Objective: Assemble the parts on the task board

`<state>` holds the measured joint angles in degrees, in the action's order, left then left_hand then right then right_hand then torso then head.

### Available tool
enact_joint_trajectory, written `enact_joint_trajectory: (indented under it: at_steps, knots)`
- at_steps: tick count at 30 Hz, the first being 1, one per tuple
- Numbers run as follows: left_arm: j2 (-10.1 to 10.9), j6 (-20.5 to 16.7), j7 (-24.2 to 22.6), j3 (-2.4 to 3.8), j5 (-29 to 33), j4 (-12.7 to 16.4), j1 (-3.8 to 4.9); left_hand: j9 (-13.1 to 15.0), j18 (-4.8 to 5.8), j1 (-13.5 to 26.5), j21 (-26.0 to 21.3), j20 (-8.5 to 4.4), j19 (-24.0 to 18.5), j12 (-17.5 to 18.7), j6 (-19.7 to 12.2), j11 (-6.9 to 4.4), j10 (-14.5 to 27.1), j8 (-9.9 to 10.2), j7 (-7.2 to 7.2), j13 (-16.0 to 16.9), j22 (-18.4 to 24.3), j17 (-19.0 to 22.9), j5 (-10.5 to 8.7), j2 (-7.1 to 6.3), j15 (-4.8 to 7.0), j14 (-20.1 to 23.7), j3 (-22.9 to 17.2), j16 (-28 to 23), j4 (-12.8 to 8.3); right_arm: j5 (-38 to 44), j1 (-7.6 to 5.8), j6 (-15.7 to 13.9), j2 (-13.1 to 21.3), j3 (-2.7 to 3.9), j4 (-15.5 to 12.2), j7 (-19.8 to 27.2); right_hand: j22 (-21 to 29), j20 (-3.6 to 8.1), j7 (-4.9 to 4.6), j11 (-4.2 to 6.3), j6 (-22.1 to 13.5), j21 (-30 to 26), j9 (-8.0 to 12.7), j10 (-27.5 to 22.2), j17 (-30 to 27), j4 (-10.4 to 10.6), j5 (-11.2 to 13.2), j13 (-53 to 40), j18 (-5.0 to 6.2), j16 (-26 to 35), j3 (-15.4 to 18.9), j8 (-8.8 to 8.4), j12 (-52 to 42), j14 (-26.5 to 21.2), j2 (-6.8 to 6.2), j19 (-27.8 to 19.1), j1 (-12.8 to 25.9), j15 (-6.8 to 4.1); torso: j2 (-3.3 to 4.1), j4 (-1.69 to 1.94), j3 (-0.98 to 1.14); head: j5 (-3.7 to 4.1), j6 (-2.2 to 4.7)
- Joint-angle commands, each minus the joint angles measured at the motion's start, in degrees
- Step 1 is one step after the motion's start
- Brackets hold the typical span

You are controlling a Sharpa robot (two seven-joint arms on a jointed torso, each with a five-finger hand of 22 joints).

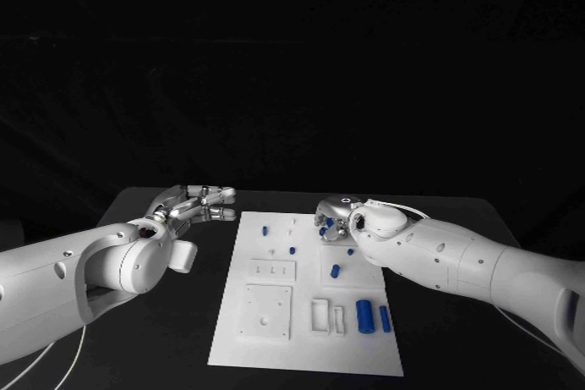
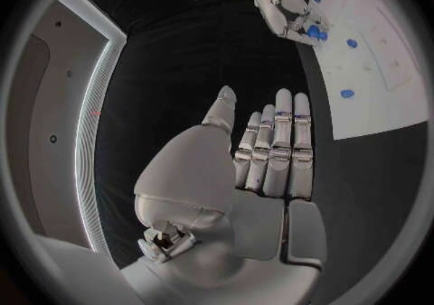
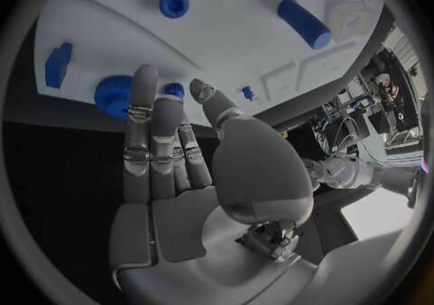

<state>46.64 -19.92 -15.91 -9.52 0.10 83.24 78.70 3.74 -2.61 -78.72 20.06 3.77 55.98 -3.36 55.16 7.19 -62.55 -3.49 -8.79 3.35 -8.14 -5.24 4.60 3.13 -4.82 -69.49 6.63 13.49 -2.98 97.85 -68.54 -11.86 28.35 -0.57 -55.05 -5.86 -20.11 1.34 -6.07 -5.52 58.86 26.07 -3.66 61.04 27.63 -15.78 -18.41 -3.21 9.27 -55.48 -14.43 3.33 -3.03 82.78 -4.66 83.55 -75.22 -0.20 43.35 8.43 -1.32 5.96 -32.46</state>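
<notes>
The board (image 1: 311,322) is a flat, matte white rectangular plate lying in the middle of the black worktop (image 1: 463,216). Its surface carries raised white blocks and shallow rectangular recesses: a square plate section (image 1: 266,311) near the front left, and two narrow slots (image 1: 327,315) beside it.

Blue parts lie scattered on the board. Two smooth cylinders, a thick one (image 1: 364,315) and a thinner one (image 1: 385,319), lie side by side at the front right, just beside the slots. A shorter cylinder (image 1: 336,271) lies mid-board. Small pegs (image 1: 265,231) stand toward the far left, with another (image 1: 294,249) nearer the middle. In the right wrist view a toothed blue gear (image 3: 113,95) sits at the board's edge, with a round ring-shaped piece (image 3: 173,3), a long cylinder (image 3: 304,23) and a flat angular piece (image 3: 58,65) further across the plate.

The left hand (image 1: 195,205) hovers over the bare worktop, beside the board's far left corner. Its fingers (image 2: 285,139) are straight and held side by side, the thumb apart; it holds nothing.

The right hand (image 1: 336,221) is over the board's far right area. Its fingers (image 3: 154,139) are extended, tips close to the gear and a small blue piece (image 3: 173,90); the palm is bare. Contact with the gear cannot be confirmed.
</notes>
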Motion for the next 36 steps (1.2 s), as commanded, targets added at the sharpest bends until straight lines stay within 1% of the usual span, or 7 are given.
enact_joint_trajectory:
  at_steps: [1, 9, 17, 18, 20, 25, 36]
  knots:
    - [0.0, 1.0, -0.1, 0.06, 0.4, 0.1, 0.23, 0.0, 0.27, 0.5, 0.2, 0.05, -0.4, -0.1, -0.2, 0.1, 0.5, -0.1, 0.06, 0.1, 0.1, 0.1, -0.25, 0.18, 0.04, 0.3, 0.0, -0.2, 0.1, 2.2, 0.06, 1.1, 0.0, -0.01, -0.2, -0.7, -0.5, -0.03, -0.05, -0.15, 0.4, 0.4, 0.0, 0.7, -0.1, -0.2, 0.5, -0.1, 0.4, -0.4, -1.4, 0.19, -0.2, -0.6, -0.21, -0.1, 0.5, 0.11, 0.53, 0.05, -0.07, 0.07, 0.33]
    - [0.1, 0.9, -0.2, 0.06, 0.4, 0.0, 0.23, 0.0, 0.23, 0.4, 0.4, 0.05, -0.4, -0.1, -0.1, 0.09, 0.5, -0.1, 0.08, 0.1, 0.2, 0.0, -0.29, 0.07, 0.05, 0.3, -0.1, -0.2, 0.4, 3.8, 0.11, 0.5, 0.0, -0.03, 0.0, -1.1, -1.9, 0.0, -0.1, -0.06, 1.2, 1.2, 0.0, 1.4, -0.2, -0.1, 0.9, -0.1, 0.55, -0.7, -5.1, 0.2, -0.2, -0.6, -0.91, -0.7, 1.1, 0.06, 0.92, 0.07, -0.14, 0.25, 0.81]
    - [0.1, 0.9, -0.2, 0.06, 0.5, 0.1, 0.23, 0.0, 0.19, 0.9, 0.5, 0.03, -0.3, -0.1, -0.2, 0.13, 0.6, -0.1, 0.0, 0.1, 0.3, 0.0, -0.26, 0.22, 0.07, 0.2, -0.1, 0.0, 1.0, 4.6, 0.16, -0.8, 0.0, -0.05, 0.3, -1.7, -3.0, -0.09, -0.51, -0.19, 1.8, 1.8, 0.0, 1.9, -0.1, 0.4, 2.5, -0.1, 0.83, -1.0, -10.4, 0.22, -0.2, -0.8, -1.09, -1.1, 2.1, 0.14, 1.24, 0.1, -0.21, 0.53, 1.35]
    - [0.1, 0.9, -0.2, 0.06, 0.5, 0.1, 0.23, 0.0, 0.19, 0.9, 0.5, 0.03, -0.3, -0.1, -0.2, 0.13, 0.6, -0.1, -0.01, 0.1, 0.3, 0.0, -0.26, 0.22, 0.07, 0.2, -0.1, 0.0, 1.0, 4.6, 0.17, -1.1, 0.0, -0.06, 0.3, -1.7, -3.2, -0.06, -0.57, -0.1, 2.1, 1.8, 0.0, 2.3, -0.1, 0.8, 3.3, -0.1, 0.81, -1.1, -11.5, 0.21, -0.2, -0.8, -0.97, -1.2, 2.6, 0.06, 1.28, 0.12, -0.2, 0.66, 1.67]
    - [0.0, 0.7, -0.4, 0.06, 0.5, -0.1, 0.23, 0.0, 0.16, 1.1, 0.6, 0.03, -0.2, -0.1, -0.2, 0.17, 0.5, -0.1, -0.09, 0.1, 0.3, 0.0, -0.18, 0.31, 0.07, 0.1, -0.1, 0.1, 1.3, 4.6, 0.2, -2.0, 0.0, -0.06, 0.4, -1.7, -3.4, 0.14, -0.76, 0.19, 3.0, 1.9, 0.0, 3.5, 0.0, 1.4, 4.5, -0.1, 0.74, -1.3, -14.0, 0.25, -0.2, -0.8, -1.09, -1.1, 3.2, -0.15, 1.38, 0.21, -0.24, 0.75, 1.78]
    - [-0.2, 0.5, -0.5, 0.04, 0.7, -0.7, 0.23, 0.0, 0.13, 1.0, 0.6, 0.02, -0.2, -0.1, -0.2, 0.17, 0.5, -0.1, -0.08, 0.1, 0.3, 0.0, -0.09, 0.36, 0.09, 0.1, -0.2, 0.1, 1.4, 4.6, 0.22, -3.8, 0.0, -0.06, 0.2, -1.3, -4.3, 0.63, -0.65, 1.0, 5.2, 2.8, -0.2, 6.7, -0.7, 2.3, 6.6, -0.1, 0.07, -1.2, -16.9, 0.32, -0.2, -0.6, -1.17, 0.5, 3.4, -0.69, 1.58, 0.21, -0.33, 0.94, 1.84]
    - [-0.6, 0.5, -0.5, -0.05, 0.9, -1.7, 0.21, 0.0, 0.11, 0.9, 0.6, 0.02, -0.1, -0.1, -0.2, 0.17, 0.5, -0.1, -0.09, 0.1, 0.4, 0.0, -0.09, 0.32, 0.09, 0.1, -0.3, 0.2, 1.5, 5.2, 0.24, -7.2, 0.0, -0.06, -0.1, -1.6, -5.4, 2.18, 0.71, 3.08, 10.7, 2.9, -0.7, 13.3, -1.5, 2.8, 9.1, -0.3, -1.5, -1.5, -17.6, 0.42, -0.3, -0.5, -0.13, 0.6, 2.3, -2.23, 1.83, 0.33, -0.43, 1.25, 2.03]
